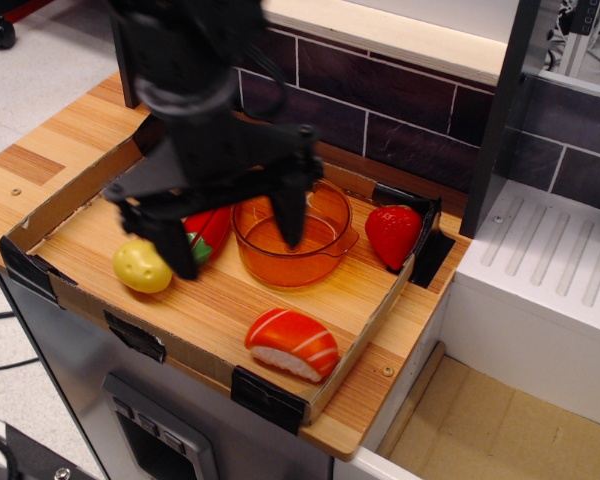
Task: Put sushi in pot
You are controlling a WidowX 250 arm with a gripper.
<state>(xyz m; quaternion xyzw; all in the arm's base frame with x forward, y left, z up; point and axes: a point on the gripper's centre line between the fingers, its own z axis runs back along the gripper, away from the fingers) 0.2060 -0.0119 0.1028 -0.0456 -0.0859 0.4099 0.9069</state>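
Observation:
The sushi (292,343), orange-red with white stripes over a white rice base, lies at the near right corner of the cardboard-edged tray (85,300). The translucent orange pot (298,240) stands upright in the tray's middle and looks empty. My black gripper (230,232) is open and empty, fingers pointing down. One finger (290,205) hangs over the pot and hides part of it, the other (165,248) is over the left part of the tray. The gripper is above and up-left of the sushi, apart from it.
A yellow-green round fruit (142,265) and a red pepper with green stem (205,232) lie left of the pot, partly hidden by my gripper. A red strawberry (392,235) stands right of the pot. A dark brick wall (380,100) runs behind; a white ribbed surface (555,260) lies right.

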